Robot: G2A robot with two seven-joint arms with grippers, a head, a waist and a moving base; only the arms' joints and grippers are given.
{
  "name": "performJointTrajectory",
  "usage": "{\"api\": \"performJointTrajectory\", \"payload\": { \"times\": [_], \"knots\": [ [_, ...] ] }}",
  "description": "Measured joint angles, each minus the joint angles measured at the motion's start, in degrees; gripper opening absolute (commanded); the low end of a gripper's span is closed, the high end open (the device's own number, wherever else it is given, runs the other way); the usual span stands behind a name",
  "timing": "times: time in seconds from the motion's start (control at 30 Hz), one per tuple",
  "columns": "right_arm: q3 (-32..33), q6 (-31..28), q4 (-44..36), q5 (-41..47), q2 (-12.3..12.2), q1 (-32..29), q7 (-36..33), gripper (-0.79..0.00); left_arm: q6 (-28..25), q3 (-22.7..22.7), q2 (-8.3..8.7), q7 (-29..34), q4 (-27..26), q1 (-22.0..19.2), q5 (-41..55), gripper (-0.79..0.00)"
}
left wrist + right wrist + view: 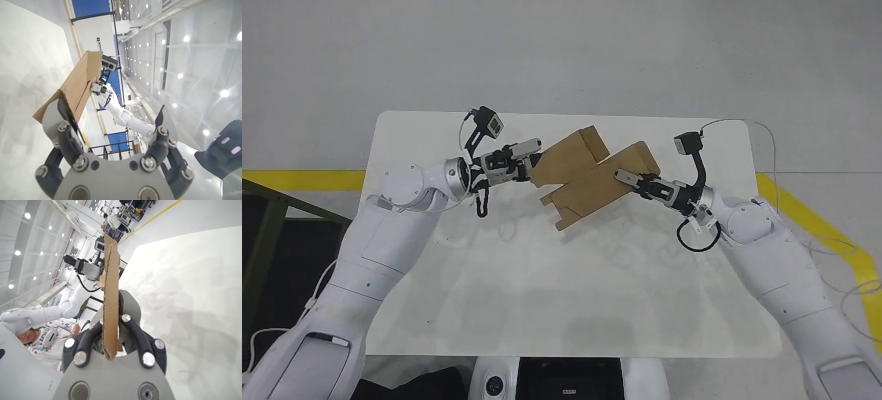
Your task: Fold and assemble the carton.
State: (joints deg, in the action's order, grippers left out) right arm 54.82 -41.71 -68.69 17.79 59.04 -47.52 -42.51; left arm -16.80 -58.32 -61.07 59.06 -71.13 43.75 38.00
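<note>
Your right gripper [111, 313] is clamped on one end of the flat brown corrugated-cardboard carton [111, 275], which hides its pads and shows edge-on there, so the faces are unreadable. Your left gripper [107, 111] has its fingers spread wide, with one finger [50, 115] at the carton's other end, partly covered, contact unclear. The carton is over the white table [542, 290], its long axis running from gripper to gripper across the table.
</note>
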Motion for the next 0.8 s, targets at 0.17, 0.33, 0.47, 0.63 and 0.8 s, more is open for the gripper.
{"api": "performJointTrajectory", "payload": {
  "times": [0.17,0.33,0.47,0.63,0.8],
  "knots": [
    [0.4,0.0,-0.1,-0.2,0.2,-0.1,-0.4,-0.785,0.2,0.3,-0.38,-0.9,1.2,-0.3,-1.5,-0.209],
    [0.7,-0.2,0.0,-0.2,0.4,-0.2,-0.7,-0.785,0.2,0.5,-0.65,-1.2,2.0,-0.5,-3.2,-0.351],
    [0.9,-0.1,0.1,-0.3,0.6,-0.2,-0.8,-0.785,-0.9,0.5,-0.71,-1.7,2.2,-0.7,-6.3,-0.4],
    [1.1,0.0,0.3,-0.5,0.8,-0.2,-1.1,-0.785,-2.2,0.3,-0.79,-2.5,2.0,-0.4,-8.9,-0.502],
    [1.3,0.1,0.5,-0.5,1.0,-0.2,-1.2,-0.785,-2.6,0.0,-0.79,-2.6,1.8,0.0,-10.6,-0.61]
  ]
}}
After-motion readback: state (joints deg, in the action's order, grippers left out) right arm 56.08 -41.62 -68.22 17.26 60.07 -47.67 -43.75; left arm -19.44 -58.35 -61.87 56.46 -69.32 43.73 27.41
